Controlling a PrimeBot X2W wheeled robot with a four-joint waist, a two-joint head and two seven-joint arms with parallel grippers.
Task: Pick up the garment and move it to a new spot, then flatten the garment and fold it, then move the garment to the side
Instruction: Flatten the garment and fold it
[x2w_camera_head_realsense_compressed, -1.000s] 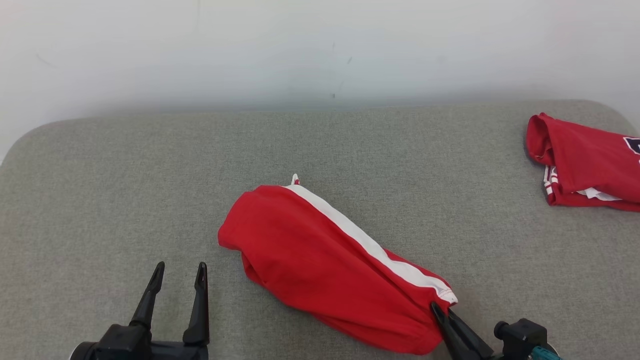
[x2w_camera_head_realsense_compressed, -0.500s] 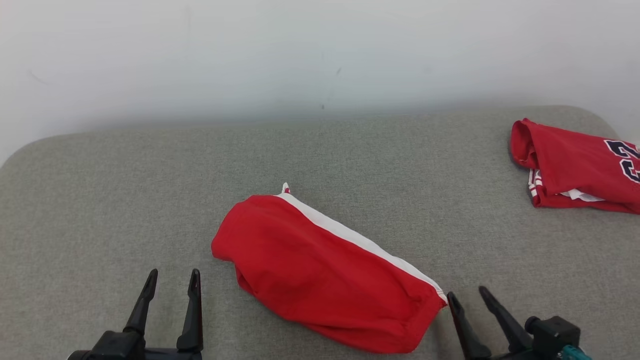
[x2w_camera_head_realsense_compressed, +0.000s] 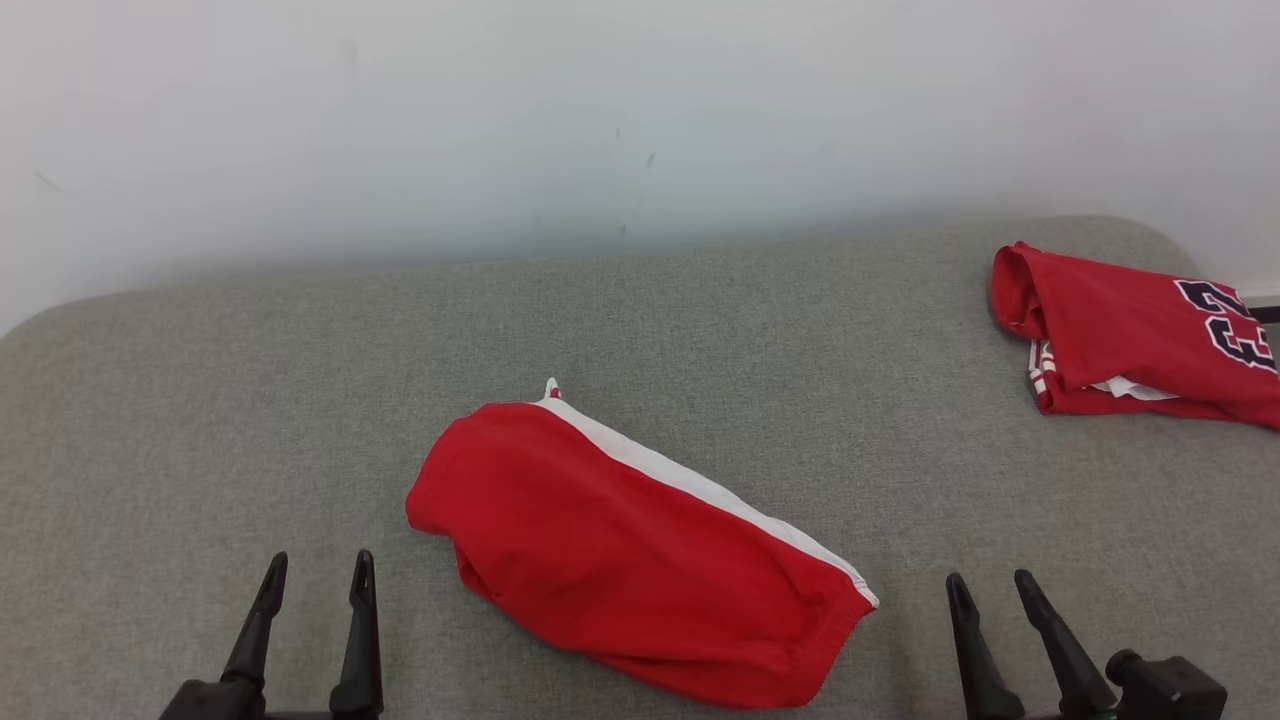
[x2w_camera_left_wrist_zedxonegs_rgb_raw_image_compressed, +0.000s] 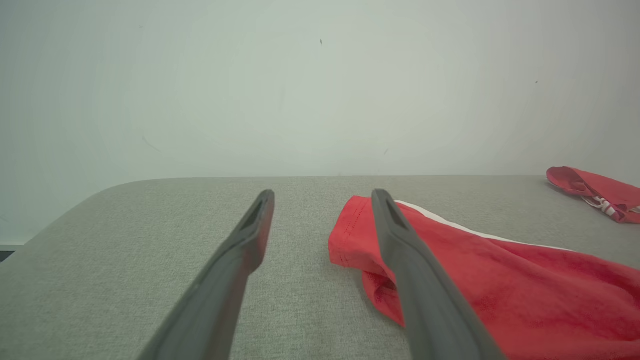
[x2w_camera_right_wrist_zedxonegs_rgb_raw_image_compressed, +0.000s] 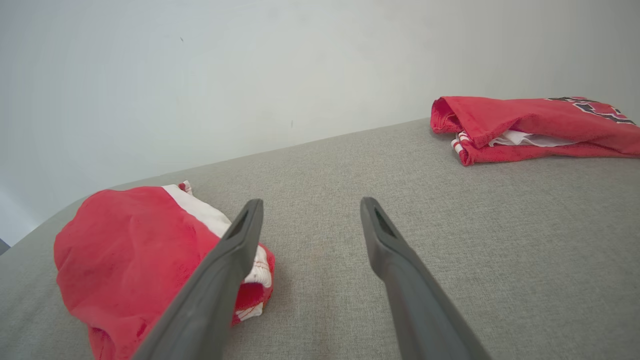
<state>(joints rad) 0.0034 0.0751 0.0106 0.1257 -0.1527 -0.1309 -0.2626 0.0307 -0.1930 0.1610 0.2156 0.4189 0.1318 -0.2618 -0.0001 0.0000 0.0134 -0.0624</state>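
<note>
The garment (x2w_camera_head_realsense_compressed: 620, 540) looked soft, light and limp, best pinched at a hem corner, while the left end effector (x2w_camera_head_realsense_compressed: 321, 557) and right end effector (x2w_camera_head_realsense_compressed: 988, 578) stood spread, empty.

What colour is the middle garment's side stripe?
White stripe on the red garment; clearest in head view.

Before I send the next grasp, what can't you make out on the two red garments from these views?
1. Striped garment: underside and layer arrangement, head view, hidden by its own top cloth.
2. Its near hem, left wrist view: partly covered by a left gripper finger.
3. Folded jersey: number print cut by the right edge in the head view, too oblique to read in the right wrist view.
</note>
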